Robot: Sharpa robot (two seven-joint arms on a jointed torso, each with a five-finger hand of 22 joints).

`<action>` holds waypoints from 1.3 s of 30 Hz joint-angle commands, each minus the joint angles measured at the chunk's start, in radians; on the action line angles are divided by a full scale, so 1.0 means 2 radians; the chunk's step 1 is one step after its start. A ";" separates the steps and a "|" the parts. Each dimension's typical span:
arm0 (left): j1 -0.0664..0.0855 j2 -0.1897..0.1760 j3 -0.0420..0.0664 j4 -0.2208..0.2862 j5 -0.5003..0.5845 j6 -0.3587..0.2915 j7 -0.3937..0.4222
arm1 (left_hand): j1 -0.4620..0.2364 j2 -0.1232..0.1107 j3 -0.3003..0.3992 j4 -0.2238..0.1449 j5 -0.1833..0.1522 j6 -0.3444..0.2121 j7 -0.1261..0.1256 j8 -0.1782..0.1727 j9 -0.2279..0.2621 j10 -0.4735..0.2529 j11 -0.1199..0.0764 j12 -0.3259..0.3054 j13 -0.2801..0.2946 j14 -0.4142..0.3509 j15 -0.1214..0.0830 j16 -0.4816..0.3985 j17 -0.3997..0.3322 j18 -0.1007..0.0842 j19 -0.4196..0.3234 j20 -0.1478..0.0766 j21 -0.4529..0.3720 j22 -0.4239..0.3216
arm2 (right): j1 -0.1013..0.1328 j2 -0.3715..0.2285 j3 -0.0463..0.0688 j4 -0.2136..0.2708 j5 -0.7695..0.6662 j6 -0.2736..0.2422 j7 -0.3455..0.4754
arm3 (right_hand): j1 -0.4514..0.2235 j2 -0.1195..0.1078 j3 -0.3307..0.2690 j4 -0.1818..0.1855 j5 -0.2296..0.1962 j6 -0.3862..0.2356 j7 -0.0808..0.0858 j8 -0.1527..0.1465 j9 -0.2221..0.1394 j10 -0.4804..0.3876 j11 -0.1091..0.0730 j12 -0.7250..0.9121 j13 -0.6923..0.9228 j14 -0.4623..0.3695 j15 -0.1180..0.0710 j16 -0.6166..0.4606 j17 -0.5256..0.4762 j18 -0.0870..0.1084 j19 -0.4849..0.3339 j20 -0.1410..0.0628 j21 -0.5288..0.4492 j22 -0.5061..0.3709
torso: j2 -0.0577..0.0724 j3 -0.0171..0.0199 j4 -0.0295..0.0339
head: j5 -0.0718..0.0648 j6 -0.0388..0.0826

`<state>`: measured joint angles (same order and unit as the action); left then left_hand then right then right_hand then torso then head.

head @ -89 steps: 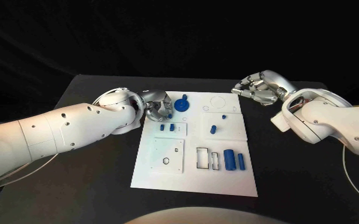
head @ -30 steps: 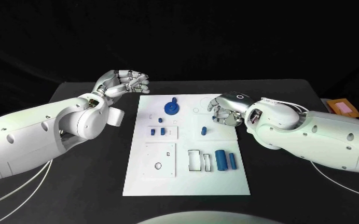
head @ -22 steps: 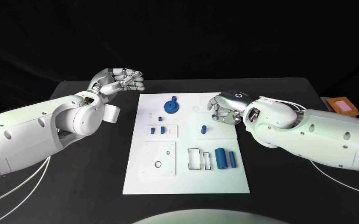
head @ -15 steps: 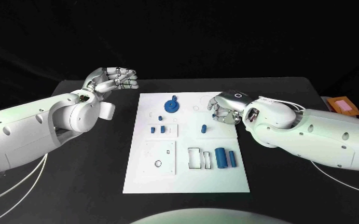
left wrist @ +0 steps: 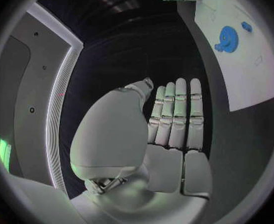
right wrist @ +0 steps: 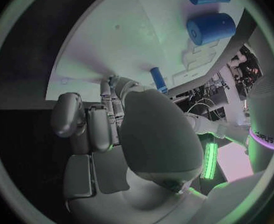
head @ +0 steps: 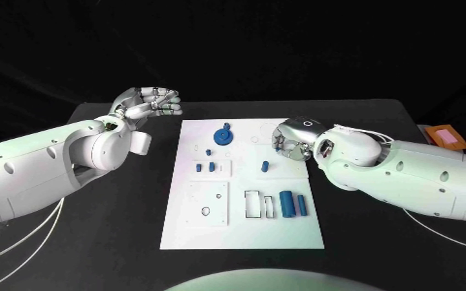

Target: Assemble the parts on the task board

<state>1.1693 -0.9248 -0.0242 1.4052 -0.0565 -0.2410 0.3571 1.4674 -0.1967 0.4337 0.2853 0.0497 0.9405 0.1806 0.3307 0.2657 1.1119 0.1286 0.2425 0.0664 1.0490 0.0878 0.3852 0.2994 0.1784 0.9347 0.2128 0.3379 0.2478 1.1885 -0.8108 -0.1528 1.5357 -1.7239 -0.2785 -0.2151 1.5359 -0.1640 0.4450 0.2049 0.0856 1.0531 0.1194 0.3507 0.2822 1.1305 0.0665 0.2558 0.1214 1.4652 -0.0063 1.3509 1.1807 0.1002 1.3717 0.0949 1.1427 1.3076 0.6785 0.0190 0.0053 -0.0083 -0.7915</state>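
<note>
While right hand (head: pixel 292 140) curls empty over task board (head: pixel 243 237) edge, left hand (head: pixel 147 106) hovers part open off its far left corner.

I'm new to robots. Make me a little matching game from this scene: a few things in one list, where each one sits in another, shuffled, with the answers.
Things
1. left hand
2. right hand
3. blue wheel-shaped part
4. fat blue cylinder

Places
A. lying on the near right part of the task board
B. at the far end of the board, left of its middle
C. above the black table, off the board's far left corner
D. over the board's right edge

Pairs: 1-C, 2-D, 3-B, 4-A
</note>
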 commanded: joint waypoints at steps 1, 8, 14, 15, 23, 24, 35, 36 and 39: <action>0.001 0.001 0.000 0.005 0.003 0.012 0.002 | 0.003 -0.003 0.003 -0.001 0.000 0.000 0.004 -0.003 0.001 0.003 0.000 -0.002 0.000 0.004 0.000 -0.003 0.001 0.002 0.004 0.000 -0.003 -0.001 | -0.005 0.001 -0.002 -0.001 -0.017 0.024 -0.008 | 0.000 0.011 0.007 -0.007 -0.004 0.006 -0.002 0.009 0.013 0.010 -0.004 0.002 0.001 0.011 -0.004 0.001 0.000 -0.005 0.002 -0.003 0.003 0.028 | 0.000 -0.0002 0.0004 | -0.001 -0.001; 0.000 0.000 0.000 0.019 0.002 0.012 0.003 | 0.006 -0.003 0.005 -0.002 0.000 -0.001 0.005 -0.003 0.001 0.003 0.001 -0.004 0.000 0.005 0.000 -0.005 0.001 0.002 0.004 0.000 -0.004 -0.002 | -0.012 0.005 -0.002 -0.004 -0.025 0.039 -0.016 | -0.010 0.008 0.022 -0.019 -0.003 0.003 -0.002 0.016 0.025 0.019 -0.005 -0.006 -0.002 0.012 -0.005 0.001 0.000 -0.007 0.005 -0.006 0.008 0.033 | 0.000 -0.0001 0.0002 | -0.001 -0.003; 0.000 0.000 0.000 0.025 0.001 0.012 0.003 | 0.007 -0.005 0.006 -0.002 0.000 -0.002 0.007 -0.005 0.001 0.002 0.002 -0.007 0.000 0.005 0.001 -0.009 0.002 0.002 0.004 0.000 -0.007 -0.004 | -0.017 0.008 -0.002 -0.003 -0.026 0.043 -0.019 | -0.018 0.005 0.027 -0.023 -0.004 -0.002 0.000 0.017 0.029 0.016 -0.003 -0.014 -0.005 0.012 -0.004 0.000 0.000 -0.007 0.005 -0.005 0.007 0.034 | 0.000 -0.0001 -0.0002 | 0.000 -0.004; 0.000 0.000 0.000 0.025 0.001 0.012 0.003 | 0.007 -0.005 0.006 -0.002 0.000 -0.003 0.007 -0.005 0.001 0.002 0.003 -0.007 0.000 0.005 0.002 -0.010 0.002 0.001 0.004 0.000 -0.007 -0.004 | -0.017 0.008 -0.002 -0.003 -0.026 0.043 -0.020 | -0.020 0.005 0.028 -0.024 -0.004 -0.003 0.000 0.017 0.030 0.015 -0.002 -0.016 -0.006 0.012 -0.004 0.000 0.000 -0.007 0.005 -0.004 0.007 0.034 | 0.000 -0.0001 -0.0002 | 0.000 -0.004; 0.000 0.000 0.000 0.028 0.000 0.012 0.001 | 0.006 -0.008 0.006 -0.002 0.000 -0.010 0.012 -0.009 0.000 -0.003 0.007 -0.014 0.000 0.003 0.005 -0.018 0.004 0.001 0.004 0.002 -0.013 -0.008 | -0.020 0.010 -0.003 0.000 -0.027 0.049 -0.028 | -0.030 0.000 0.032 -0.027 0.001 -0.009 0.002 0.014 0.033 0.012 0.000 -0.023 -0.008 0.012 -0.002 0.000 0.000 -0.007 0.005 -0.002 0.008 0.035 | 0.000 -0.0004 0.0006 | -0.001 -0.005; 0.000 0.000 0.000 0.028 -0.001 0.012 0.000 | 0.006 -0.008 0.006 -0.002 0.000 -0.010 0.013 -0.009 0.000 -0.003 0.007 -0.014 0.000 0.003 0.005 -0.018 0.004 0.001 0.004 0.002 -0.013 -0.008 | -0.020 0.010 -0.003 0.000 -0.027 0.050 -0.030 | -0.031 0.001 0.033 -0.027 0.002 -0.009 0.002 0.014 0.033 0.012 0.000 -0.023 -0.008 0.012 -0.002 0.001 0.001 -0.008 0.006 -0.002 0.009 0.036 | 0.000 -0.0005 0.0008 | -0.001 -0.005; 0.000 0.001 0.000 0.030 -0.004 0.015 -0.003 | 0.007 -0.007 0.006 -0.002 0.000 -0.012 0.014 -0.010 0.000 -0.005 0.008 -0.015 0.000 0.003 0.006 -0.020 0.005 0.001 0.004 0.002 -0.015 -0.009 | -0.021 0.006 -0.003 0.009 -0.039 0.005 -0.044 | -0.052 0.003 0.104 -0.065 0.081 -0.007 -0.001 0.017 0.052 0.041 -0.005 -0.032 -0.006 0.015 -0.007 0.006 0.008 -0.015 0.026 -0.006 0.049 0.061 | -0.001 -0.0003 0.0003 | 0.000 -0.004; 0.000 0.001 0.000 0.030 -0.005 0.015 -0.003 | 0.008 -0.007 0.007 -0.003 0.000 -0.012 0.014 -0.010 0.000 -0.005 0.008 -0.015 0.000 0.003 0.006 -0.021 0.005 0.001 0.004 0.003 -0.016 -0.010 | -0.021 0.004 -0.003 0.011 -0.040 -0.002 -0.045 | -0.055 0.003 0.109 -0.068 0.080 -0.006 -0.001 0.016 0.053 0.043 -0.005 -0.033 -0.006 0.015 -0.007 0.006 0.008 -0.015 0.026 -0.006 0.050 0.063 | -0.001 -0.0002 0.0004 | 0.000 -0.004; 0.000 0.002 0.000 0.031 -0.007 0.015 -0.004 | 0.010 -0.006 0.008 -0.004 0.001 -0.013 0.014 -0.010 0.000 -0.005 0.008 -0.016 0.000 0.003 0.006 -0.022 0.006 0.001 0.004 0.003 -0.016 -0.010 | -0.021 0.000 -0.003 0.017 -0.041 -0.022 -0.046 | -0.062 0.002 0.120 -0.074 0.074 -0.005 -0.001 0.016 0.055 0.045 -0.005 -0.035 -0.004 0.015 -0.007 0.006 0.008 -0.016 0.028 -0.006 0.055 0.066 | -0.001 -0.0003 0.0005 | -0.001 -0.004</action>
<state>1.1690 -0.9243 -0.0244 1.4632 -0.0603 -0.2296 0.3495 1.4796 -0.2089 0.4461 0.2785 0.0498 0.9170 0.2038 0.3153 0.2664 1.1008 0.1397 0.2166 0.0665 1.0525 0.0914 0.3438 0.3097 0.1784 0.9383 0.2164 0.3106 0.2285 1.1593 -0.8068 -0.1493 1.5637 -1.7994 -0.3162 -0.2919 1.4181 -0.1658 0.6394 0.0602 0.2380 1.0401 0.1236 0.3825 0.3905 1.1845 0.0855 0.1806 0.1051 1.4664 -0.0147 1.3593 1.1959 0.0839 1.4200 0.0824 1.2476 1.3080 0.6773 0.0180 0.0062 -0.0088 -0.7997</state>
